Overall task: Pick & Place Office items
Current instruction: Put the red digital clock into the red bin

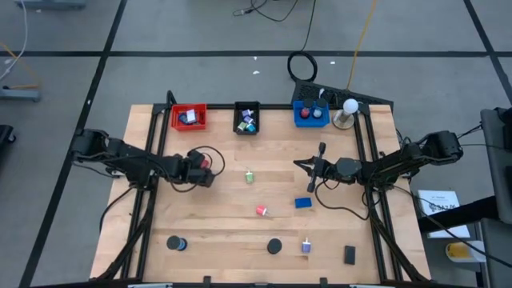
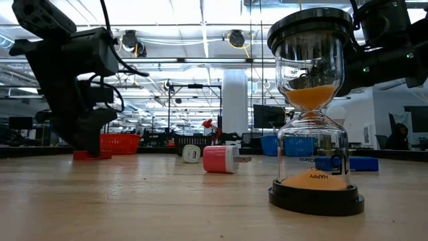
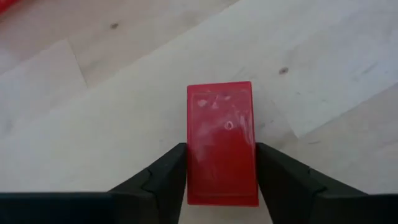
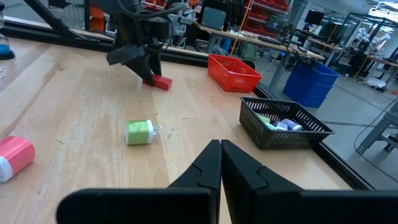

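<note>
We see the flat red rectangular plastic block (image 3: pixel 222 143) lying on the wooden table (image 1: pixel 240 232), at about ten o'clock from the table centre, below the red mesh tray (image 1: pixel 189 118). Its long axis runs straight forward between the fingers (image 3: pixel 163 180) of the left gripper (image 1: pixel 206 166). The jaws are opened only to the block's width and pinch its two long sides. At three o'clock, the right gripper (image 4: pixel 221 163) hovers, jaws pressed together, holding nothing.
</note>
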{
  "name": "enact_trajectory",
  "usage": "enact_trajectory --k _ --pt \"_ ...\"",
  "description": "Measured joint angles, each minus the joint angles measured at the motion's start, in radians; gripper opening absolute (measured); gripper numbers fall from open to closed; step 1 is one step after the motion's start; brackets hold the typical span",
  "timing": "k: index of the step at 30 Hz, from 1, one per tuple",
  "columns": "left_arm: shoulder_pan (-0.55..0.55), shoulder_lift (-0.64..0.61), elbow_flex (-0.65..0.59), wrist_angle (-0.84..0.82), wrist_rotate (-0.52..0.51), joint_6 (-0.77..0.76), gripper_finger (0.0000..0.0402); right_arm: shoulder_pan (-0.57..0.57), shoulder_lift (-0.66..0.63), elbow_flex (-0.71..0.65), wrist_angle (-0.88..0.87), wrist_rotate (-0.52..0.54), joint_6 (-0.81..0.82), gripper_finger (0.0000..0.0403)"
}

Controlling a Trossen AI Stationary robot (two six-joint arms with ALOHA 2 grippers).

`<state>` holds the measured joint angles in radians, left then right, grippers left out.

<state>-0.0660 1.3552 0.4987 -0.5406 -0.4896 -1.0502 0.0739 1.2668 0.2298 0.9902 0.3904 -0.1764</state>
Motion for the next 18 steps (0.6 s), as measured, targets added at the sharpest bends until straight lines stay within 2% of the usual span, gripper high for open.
enact_trajectory --k 5,10,18 --pt "0.03 0.0 -0.001 0.022 0.001 0.073 0.0157 0.0 0.0 0.0 0.0 0.0 0.0 0.0004" --pt "0.082 -0.013 0.025 -0.046 -0.009 0.147 0.0155 0.0 0.0 0.0 0.0 0.0 0.0 0.0004" --pt "0.286 -0.21 0.191 -0.266 -0.134 0.257 0.0158 0.0 0.0 0.0 0.0 0.0 0.0 0.0004"
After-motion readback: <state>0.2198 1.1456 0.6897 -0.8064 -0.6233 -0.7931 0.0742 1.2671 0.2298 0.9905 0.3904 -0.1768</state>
